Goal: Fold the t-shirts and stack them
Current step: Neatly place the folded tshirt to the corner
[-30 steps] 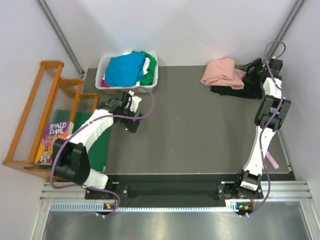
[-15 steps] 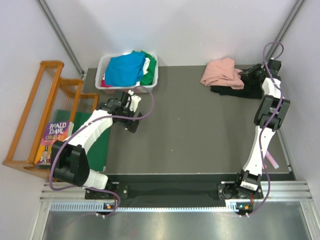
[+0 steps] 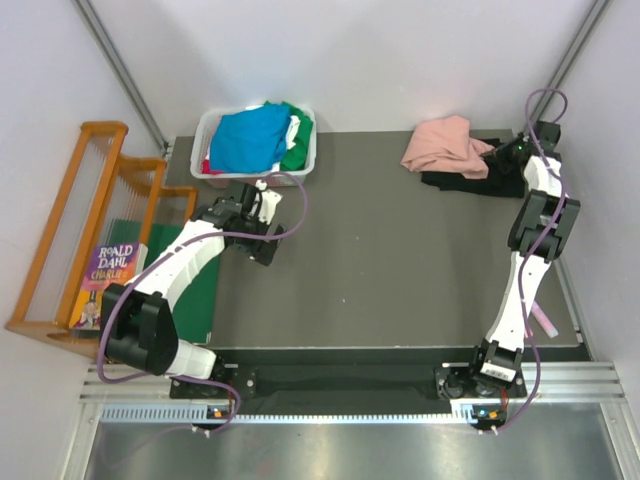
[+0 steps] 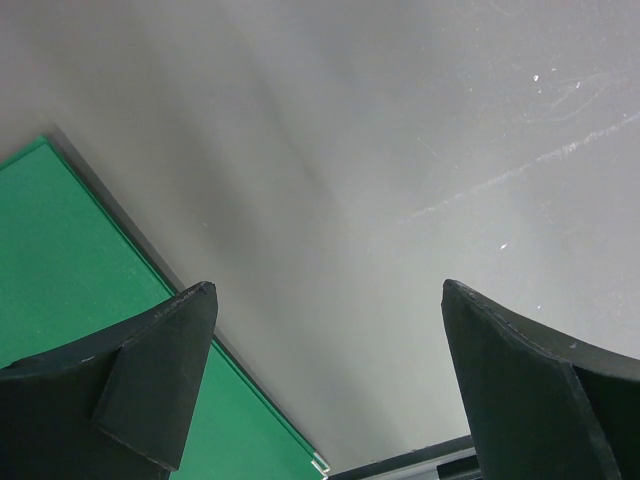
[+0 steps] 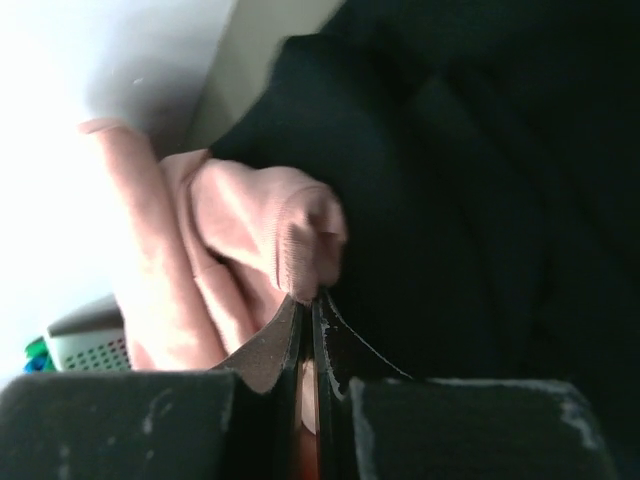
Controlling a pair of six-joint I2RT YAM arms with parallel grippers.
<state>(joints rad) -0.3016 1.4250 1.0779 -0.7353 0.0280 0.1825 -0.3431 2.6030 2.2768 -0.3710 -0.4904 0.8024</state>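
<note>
A crumpled dusty-pink t-shirt lies at the table's far right on top of a black t-shirt. My right gripper is shut on a hem of the pink t-shirt, the cloth pinched between its fingertips, with the black t-shirt right beside. Blue, green, white and red t-shirts fill a white basket at the far left. My left gripper hovers open over bare grey table with nothing between its fingers.
A dark-green board lies along the table's left edge, seen also under the left gripper as the board. A wooden rack with a Roald Dahl book stands left of the table. A pink object lies near the right edge.
My right gripper moved down a little at the pink shirt's edge and closed on its hem. The left arm has stayed still.
</note>
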